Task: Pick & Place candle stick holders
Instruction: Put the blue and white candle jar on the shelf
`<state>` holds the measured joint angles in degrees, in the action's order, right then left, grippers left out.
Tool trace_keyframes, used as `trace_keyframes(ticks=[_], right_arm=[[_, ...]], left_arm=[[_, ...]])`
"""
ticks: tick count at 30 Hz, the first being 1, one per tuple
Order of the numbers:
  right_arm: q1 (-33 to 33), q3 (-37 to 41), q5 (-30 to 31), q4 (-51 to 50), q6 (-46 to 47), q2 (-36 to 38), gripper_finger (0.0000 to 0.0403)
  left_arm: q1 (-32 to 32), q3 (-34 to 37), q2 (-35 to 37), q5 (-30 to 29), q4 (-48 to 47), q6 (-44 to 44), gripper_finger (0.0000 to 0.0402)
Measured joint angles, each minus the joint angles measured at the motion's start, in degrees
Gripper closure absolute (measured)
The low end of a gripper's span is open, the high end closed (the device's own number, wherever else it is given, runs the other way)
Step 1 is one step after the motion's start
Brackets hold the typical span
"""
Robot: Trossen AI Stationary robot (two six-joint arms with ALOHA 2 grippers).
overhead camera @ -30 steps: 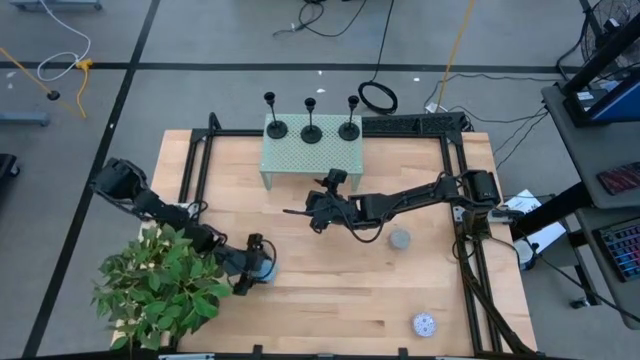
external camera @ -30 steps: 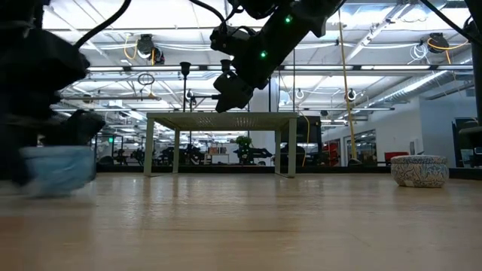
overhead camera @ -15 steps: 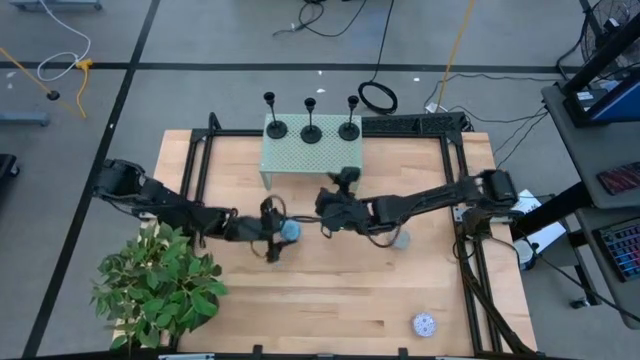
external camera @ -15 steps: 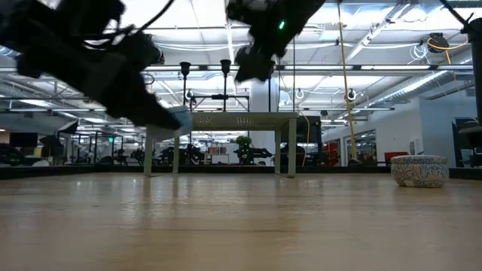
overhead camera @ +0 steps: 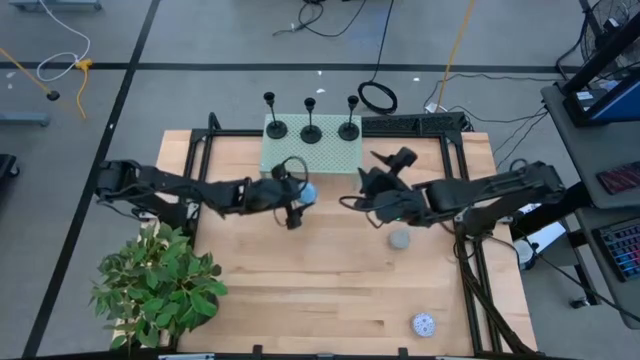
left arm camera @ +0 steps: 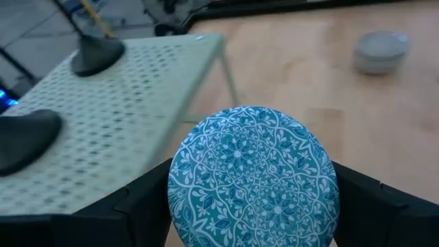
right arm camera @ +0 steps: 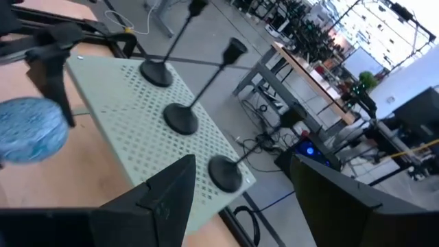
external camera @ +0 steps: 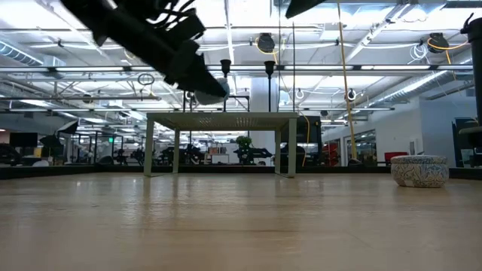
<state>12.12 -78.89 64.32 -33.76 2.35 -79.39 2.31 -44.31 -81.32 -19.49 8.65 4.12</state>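
Note:
Three black candle stick holders (overhead camera: 276, 128) (overhead camera: 312, 133) (overhead camera: 348, 130) stand by their round bases on a pale green perforated stand (overhead camera: 312, 158) at the table's far middle. They also show in the right wrist view (right arm camera: 182, 120). My left gripper (overhead camera: 298, 197) is shut on a blue patterned round piece (left arm camera: 252, 171), raised by the middle of the stand's near edge. My right gripper (right arm camera: 240, 206) is open and empty. It is held high to the right of the stand (overhead camera: 365, 190), pointing toward the holders. My left gripper pinches the blue round piece by its two opposite sides (left arm camera: 175, 199) between its two fingers. The fingers come slanting down from the table's left. The piece is lifted clear, above the height of the stand's top (external camera: 212, 89), with its patterned face toward the wrist camera.
A grey round piece (overhead camera: 400, 240) lies on the table right of centre. A white and blue patterned one (overhead camera: 424, 324) sits near the front right corner. A leafy plant (overhead camera: 160, 290) fills the near left corner. Black frame rails (overhead camera: 200, 160) run along the table's sides.
My left gripper has lifted the blue round piece off the table beside the plant and carried it up, toward the far right, to the middle of the stand's near edge. My right gripper has drawn back from the table's middle toward the right edge and has risen.

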Motion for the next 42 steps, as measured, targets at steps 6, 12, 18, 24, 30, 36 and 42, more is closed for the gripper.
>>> trace_keyframes(ticks=[6, 12, 18, 24, 30, 36, 42], right_arm=[[0.00, 0.02, -0.38, -3.75, 2.14, 2.01, 0.0170], [0.00, 0.04, -10.34, -4.19, 1.97, 2.03, 0.0170], [0.00, 0.04, -17.14, -4.11, 1.94, 2.03, 0.0170], [0.00, 0.04, -18.08, -3.86, 1.61, 2.03, 0.0170], [0.00, 0.04, -18.06, -3.78, 1.51, 2.03, 0.0170], [0.00, 0.04, -18.10, -4.01, 1.51, 2.03, 0.0170], [0.35, 0.04, -20.61, -8.26, 3.39, 2.03, 0.0170]], left_arm=[[6.37, -8.35, 0.02, -0.13, -12.50, -1.64, 0.0073], [14.23, -12.44, 0.02, 0.66, -20.90, -3.80, 0.0093], [22.02, -12.44, 0.02, 6.43, -25.36, -6.53, 0.0090], [26.01, -12.47, 0.02, 7.51, -28.77, -7.21, 0.0062], [27.45, -12.47, 0.02, 11.05, -28.72, -7.01, 0.0073], [27.40, -12.47, 0.02, 10.61, -28.70, -4.52, 0.0059], [27.34, -12.47, 0.02, 10.49, -28.74, -3.24, 0.0028]])
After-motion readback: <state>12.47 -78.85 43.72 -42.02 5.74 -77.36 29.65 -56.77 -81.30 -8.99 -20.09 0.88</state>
